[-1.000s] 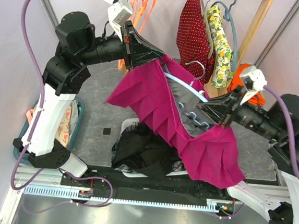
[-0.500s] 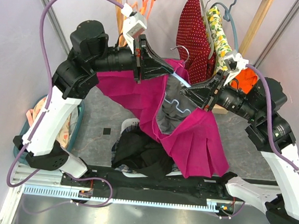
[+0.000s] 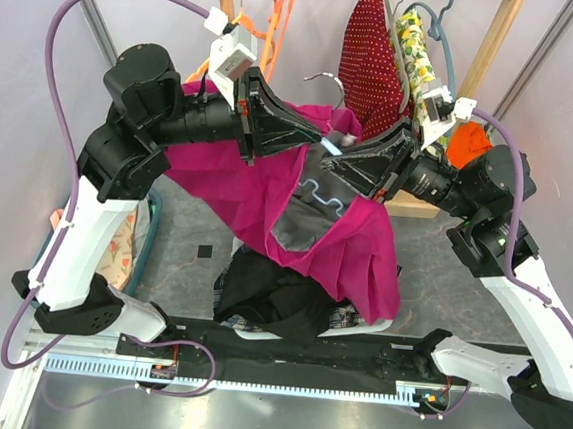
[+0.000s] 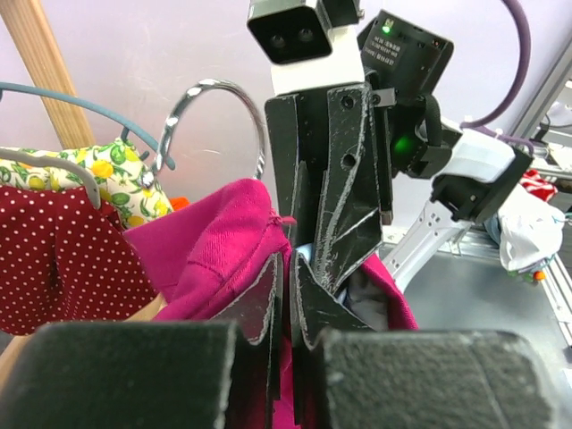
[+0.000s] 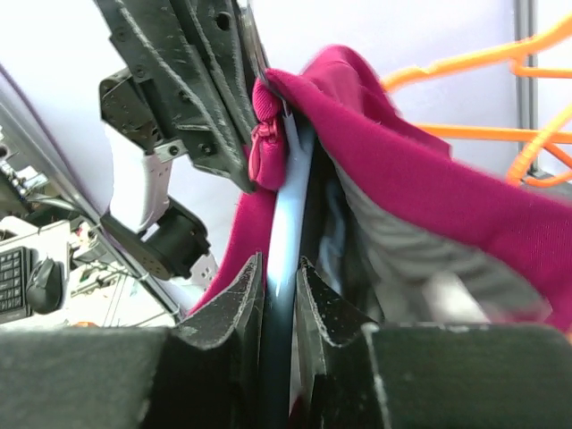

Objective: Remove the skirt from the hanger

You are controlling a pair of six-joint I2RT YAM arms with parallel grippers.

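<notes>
The magenta pleated skirt [image 3: 359, 251] hangs in mid-air between my two arms, its grey lining showing. My left gripper [image 3: 321, 139] is shut on the skirt's waistband [image 4: 234, 234], with pink cloth pinched between its fingers [image 4: 268, 295]. Facing it from the right, my right gripper [image 3: 359, 164] is shut on the hanger's pale blue bar [image 5: 284, 234]. The hanger's metal hook [image 3: 324, 76] sticks up above both grippers. In the right wrist view the skirt [image 5: 402, 174] is bunched at the bar's far end by a small zip, right against my left gripper [image 5: 201, 85].
A wooden rack [image 3: 491, 52] behind holds a red dotted garment [image 3: 373, 51], a lemon-print one [image 3: 423, 66] and orange hangers [image 3: 274, 13]. A basket of dark clothes [image 3: 270, 293] sits below the skirt. A teal bin [image 3: 142, 232] stands at the left.
Both grippers have come close together near the rack; the right one swung up and left with the hanger. The skirt, spread wide before, now hangs bunched between them.
</notes>
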